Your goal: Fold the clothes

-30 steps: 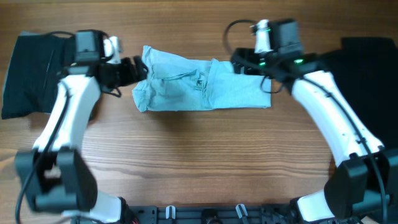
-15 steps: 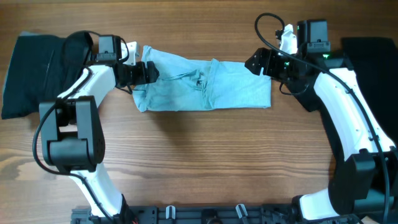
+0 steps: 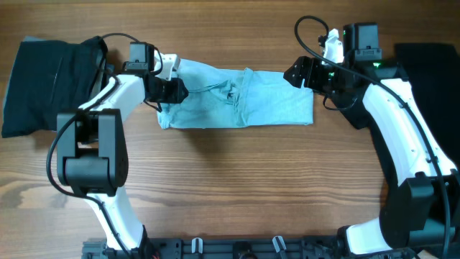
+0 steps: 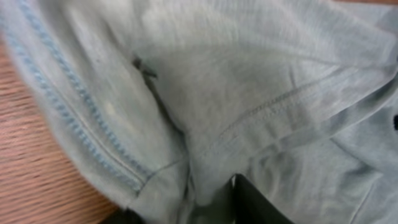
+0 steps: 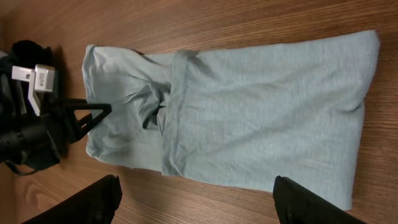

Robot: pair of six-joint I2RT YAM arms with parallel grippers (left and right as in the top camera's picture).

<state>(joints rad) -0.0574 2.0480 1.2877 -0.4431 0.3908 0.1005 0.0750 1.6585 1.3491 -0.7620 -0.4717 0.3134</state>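
Observation:
A pale aqua T-shirt (image 3: pixel 237 97) lies as a long folded strip across the back middle of the wooden table. My left gripper (image 3: pixel 175 91) is at its left end, by the sleeve. In the left wrist view the stitched fabric (image 4: pixel 236 93) fills the frame and a bunch of it sits pinched between the dark fingers (image 4: pixel 255 202). My right gripper (image 3: pixel 296 74) hovers at the strip's upper right corner. Its jaws stand wide apart with nothing between them, over bare wood (image 5: pixel 199 208) just off the shirt's edge (image 5: pixel 267 112).
One dark heap of black clothes (image 3: pixel 43 83) lies at the far left. A second black garment (image 3: pixel 431 68) lies at the far right, partly under the right arm. The left arm's gripper (image 5: pixel 81 118) shows in the right wrist view.
My left gripper slid right onto the shirt's left end and closed on the fabric. The right arm pulled back to the right a second ago and has since held still.

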